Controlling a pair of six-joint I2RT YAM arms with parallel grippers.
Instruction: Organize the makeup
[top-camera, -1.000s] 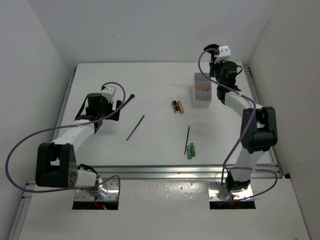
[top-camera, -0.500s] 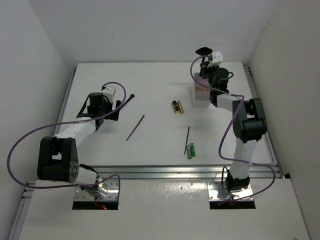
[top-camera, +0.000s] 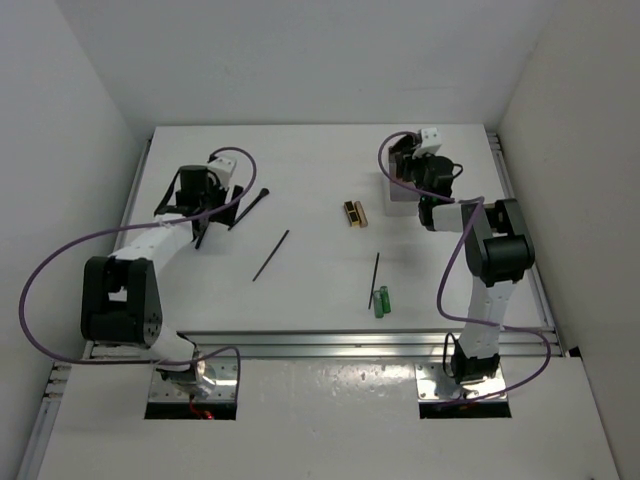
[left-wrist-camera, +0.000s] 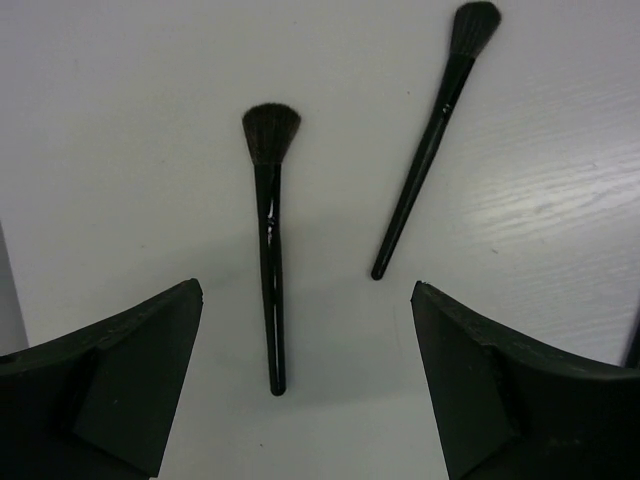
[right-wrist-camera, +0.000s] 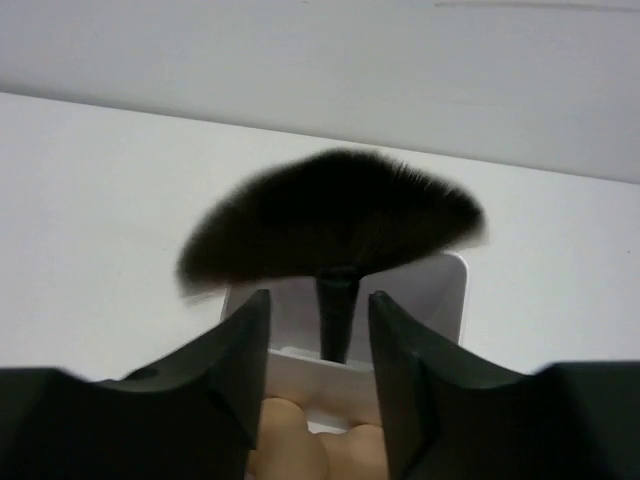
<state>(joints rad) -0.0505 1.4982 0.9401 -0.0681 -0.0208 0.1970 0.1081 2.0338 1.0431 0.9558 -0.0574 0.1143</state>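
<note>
Fan brush (right-wrist-camera: 335, 225) upright over white box (right-wrist-camera: 446, 292), left tool (left-wrist-camera: 305, 290) spread

White table (top-camera: 300, 160) — two brushes (left-wrist-camera: 268, 260), two sticks (top-camera: 271, 255), case (top-camera: 355, 213), green tubes (top-camera: 381, 301); white box (right-wrist-camera: 445, 300)

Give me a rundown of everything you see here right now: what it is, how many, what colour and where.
flared-head brushes: two, black, flat on the table's left part, below the left pincer
fan brush: one, black, head up, handle down into the white box
thin sticks: two, black, one left of centre, one right of centre
case: one, black and gold, mid-table
tubes: apparently two, green, side by side near the front, beside the right stick
white box: one, far right of the table
peach lumps: pale peach, inside the box, count unclear
table: one, white
left pincer: open, above the two brushes
right pincer: open, fingers either side of the fan brush's handle
</note>
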